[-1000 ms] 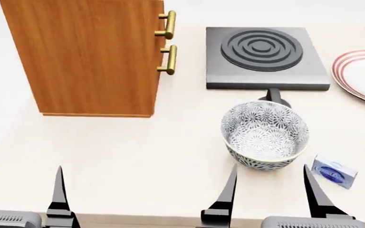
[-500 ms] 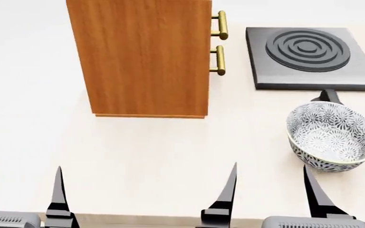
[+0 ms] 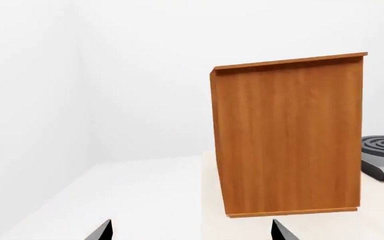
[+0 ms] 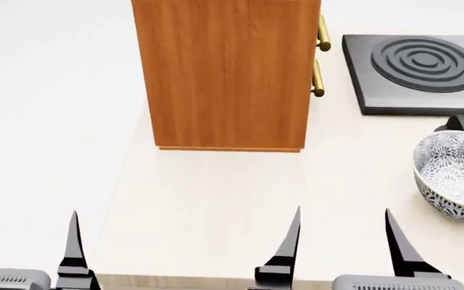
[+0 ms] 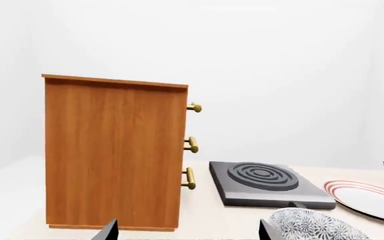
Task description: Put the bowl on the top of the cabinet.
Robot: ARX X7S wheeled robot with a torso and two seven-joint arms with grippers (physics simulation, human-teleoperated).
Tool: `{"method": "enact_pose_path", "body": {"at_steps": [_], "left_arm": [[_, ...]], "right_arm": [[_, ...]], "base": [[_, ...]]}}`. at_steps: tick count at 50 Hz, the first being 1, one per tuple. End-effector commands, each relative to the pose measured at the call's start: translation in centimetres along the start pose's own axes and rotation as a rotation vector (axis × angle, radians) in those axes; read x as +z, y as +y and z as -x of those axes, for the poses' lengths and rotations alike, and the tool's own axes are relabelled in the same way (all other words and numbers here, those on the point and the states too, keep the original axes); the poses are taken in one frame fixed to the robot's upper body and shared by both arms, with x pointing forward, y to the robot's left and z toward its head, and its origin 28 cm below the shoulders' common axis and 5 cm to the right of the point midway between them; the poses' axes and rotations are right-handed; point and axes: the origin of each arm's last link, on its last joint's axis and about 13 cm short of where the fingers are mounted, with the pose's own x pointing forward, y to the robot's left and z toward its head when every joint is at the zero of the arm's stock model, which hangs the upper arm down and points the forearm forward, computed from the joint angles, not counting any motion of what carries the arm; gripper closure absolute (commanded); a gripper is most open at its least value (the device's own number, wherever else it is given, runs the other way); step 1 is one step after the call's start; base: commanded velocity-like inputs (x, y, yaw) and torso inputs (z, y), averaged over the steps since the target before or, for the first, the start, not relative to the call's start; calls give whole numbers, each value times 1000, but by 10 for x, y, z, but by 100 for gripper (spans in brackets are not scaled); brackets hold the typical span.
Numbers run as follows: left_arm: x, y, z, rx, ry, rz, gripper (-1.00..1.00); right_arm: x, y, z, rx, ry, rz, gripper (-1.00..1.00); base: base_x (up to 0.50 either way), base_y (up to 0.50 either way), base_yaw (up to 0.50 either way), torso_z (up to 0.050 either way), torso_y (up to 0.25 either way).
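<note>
The bowl point(image 4: 458, 175), white with a dark floral pattern, stands upright on the pale table at the head view's right edge, partly cut off; in the right wrist view the bowl point(image 5: 315, 226) lies just beyond one fingertip. The cabinet point(image 4: 228, 72) of orange-brown wood stands further back, its brass handles facing the hob; it also stands in the right half of the left wrist view as cabinet point(image 3: 289, 135) and shows as cabinet point(image 5: 112, 150). My left gripper point(image 4: 27, 217) is open and empty near the front edge, left of the table. My right gripper point(image 4: 343, 211) is open and empty, left of the bowl.
A dark grey hob point(image 4: 422, 60) with ring burner sits right of the cabinet, a black knob point(image 4: 458, 124) at its front by the bowl. A red-striped plate point(image 5: 372, 197) lies beyond the bowl. The table point(image 4: 215, 199) ends at a left edge under the cabinet's left side.
The head view has swung left: cabinet, hob and bowl slid rightward in it, the plate and small blue box left the picture. Both grippers keep their places, open.
</note>
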Motion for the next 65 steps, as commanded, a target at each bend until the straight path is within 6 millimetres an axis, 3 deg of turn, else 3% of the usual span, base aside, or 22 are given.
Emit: {"method": "enact_pose_path", "body": {"at_steps": [1,16,31,49,65], "left_arm": [[1,0,0,0,-4,2,-100],[1,0,0,1,-3,3,-100],[0,0,1,1,-3,2,-100],[0,0,1,2,-4,2,-100],[1,0,1,1,-5,0,-100]], "right_arm": [[0,0,1,1,7,15,-100],[-1,0,1,3,8,17,-100],[0,0,2,-1,3,14,-100],[-2,0,1,-7,9,23,-100],[-1,1,3,20,-7,37,-100]], "base": [[500,4,0,0,0],[472,3,0,0,0],[16,0,0,0,0],[374,88,0,0,0],[57,0,0,0,1]]}}
